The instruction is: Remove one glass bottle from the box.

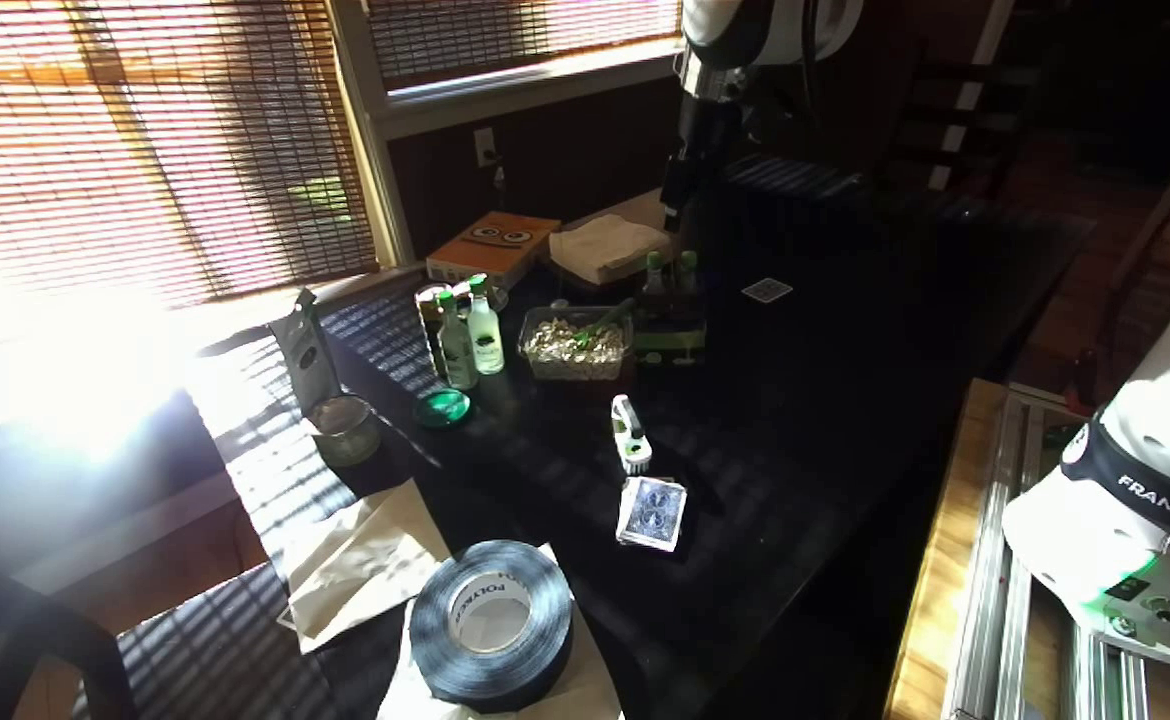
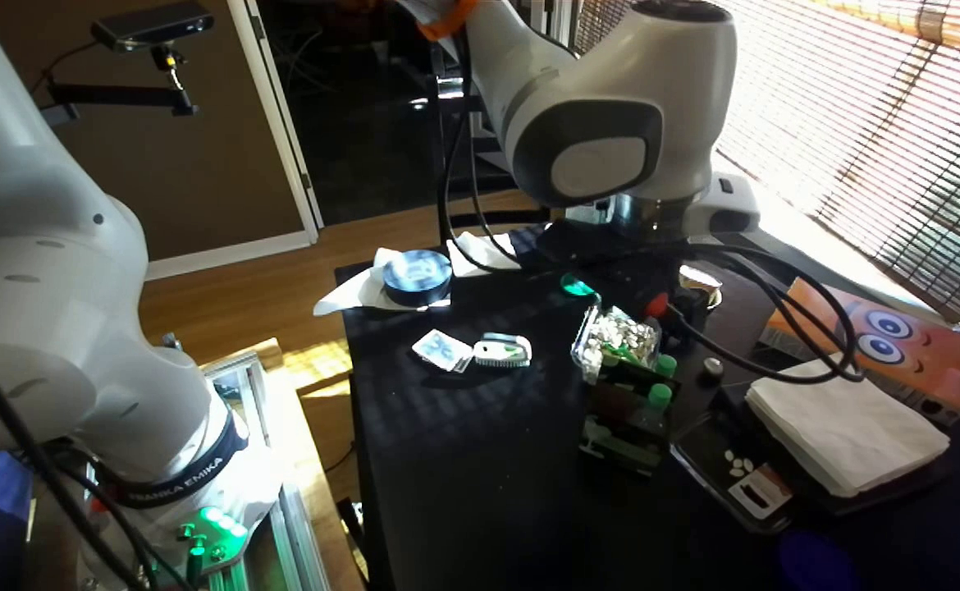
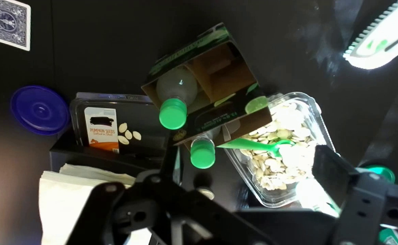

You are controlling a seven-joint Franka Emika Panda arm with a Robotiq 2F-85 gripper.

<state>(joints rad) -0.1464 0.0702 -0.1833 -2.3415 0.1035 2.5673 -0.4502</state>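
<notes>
Over the tabletop (image 1: 805,420), see the tool (image 3: 250,156) released, with fingers (image 3: 331,170) parted wide! Look down through the wrist view to the box (image 3: 188,53), dark green, printed with limes, split by brown cardboard. Find the glass bottle (image 3: 177,86) seated upright in a compartment, ungripped; then spot a second bottle (image 3: 202,153) across the printed middle wall, showing its cap in the gap between the fingers. Both inside the box, both apart from the tool in an exterior view!

On to an exterior view: count a darker bottle (image 1: 457,350) and a paler bottle (image 1: 486,335), standing side by side on the tabletop. Between that pair and the box, just beside the latter, pick out a clear tub (image 1: 577,370) of pumpkin seeds with a green spoon (image 3: 250,144) laid in it. Swing to the wrist view again: catch a flat plastic piece (image 3: 144,119) labelled pumpkin seeds, carrying a few loose ones, near a blue disc (image 3: 39,109) and a stack of pale napkins (image 3: 63,204). Note an orange carton (image 1: 493,250) with cartoon eyes in both exterior views. Farther along, see a white brush (image 1: 633,455) just beside the playing cards (image 1: 653,515), well apart from the box, then a roll of tape (image 1: 490,620) on pale paper (image 1: 590,690).
</notes>
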